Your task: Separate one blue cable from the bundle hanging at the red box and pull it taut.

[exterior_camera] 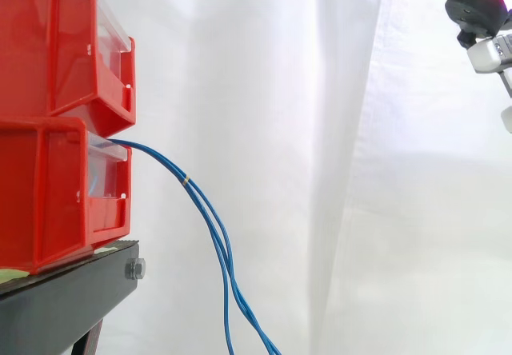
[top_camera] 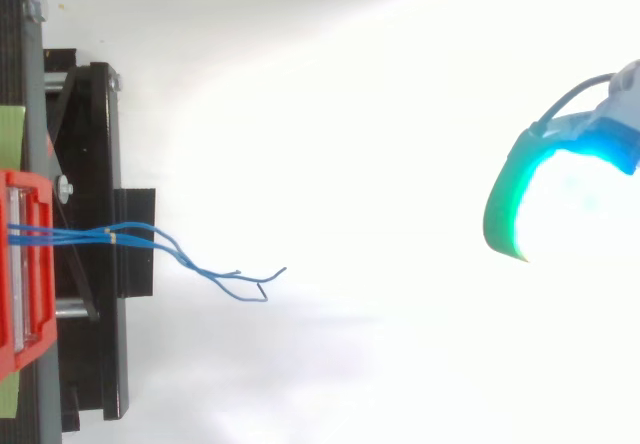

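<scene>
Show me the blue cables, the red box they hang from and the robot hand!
blue cables [exterior_camera: 186, 181], side view, where they are tied together.
lower red box [exterior_camera: 56, 195], side view, on its side wall.
robot hand [exterior_camera: 476, 5], side view, on its dark rounded end.

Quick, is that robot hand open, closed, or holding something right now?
Robot hand: open or closed cannot be told; it is well apart from the blue cables, not touching them.
</scene>
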